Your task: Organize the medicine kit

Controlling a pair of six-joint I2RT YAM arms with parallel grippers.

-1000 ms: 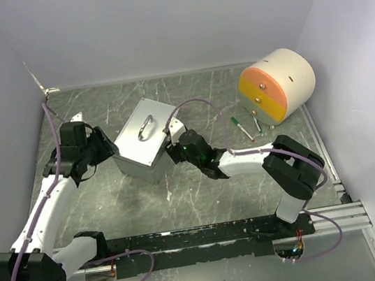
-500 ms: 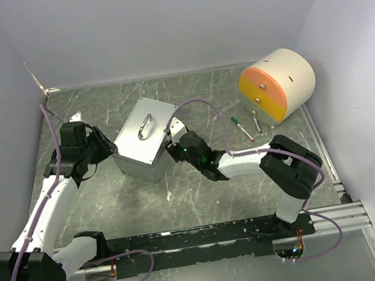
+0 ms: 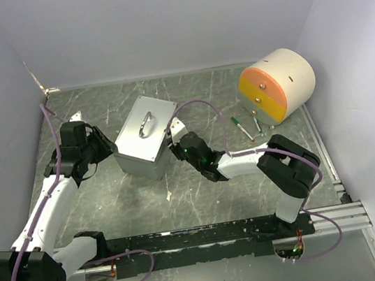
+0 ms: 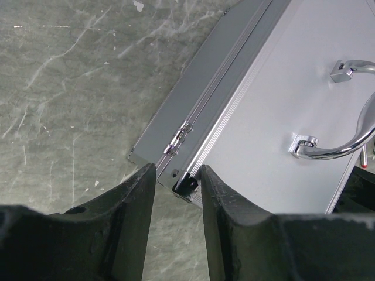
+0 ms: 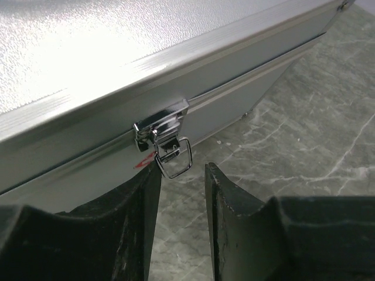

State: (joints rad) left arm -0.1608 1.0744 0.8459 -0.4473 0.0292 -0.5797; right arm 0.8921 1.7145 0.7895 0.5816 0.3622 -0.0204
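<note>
left claw [image 3: 106, 147] [image 4: 179, 178]: you had it at the 9 o'clock side of the case, well above the table [image 3: 187, 91]. Its fingers stood apart around a black-capped corner, and bare floor showed in the gap.
case [image 3: 135, 147] [image 4: 275, 88]: it sat on the table just toward 9 o'clock of the middle, turned askew, with its lid down.
handle [image 3: 146, 125] [image 4: 334, 149]: it stood up from the lid in an arch.
hinge [image 4: 179, 137]: it sat on the side wall near your left claw.
right claw [image 3: 172, 144] [image 5: 181, 171]: you had it at the case's 4 o'clock side. Its fingers stood apart and closed on nothing.
latch [image 5: 167, 146]: its wire loop hung down in front of that gap, close by one finger.
pens [image 3: 244, 130]: two lay at 3 o'clock of the case, well apart from it.
drum [image 3: 277, 85]: it lay on its side at the table's 2 o'clock corner, its orange and yellow face turned toward 7 o'clock.
</note>
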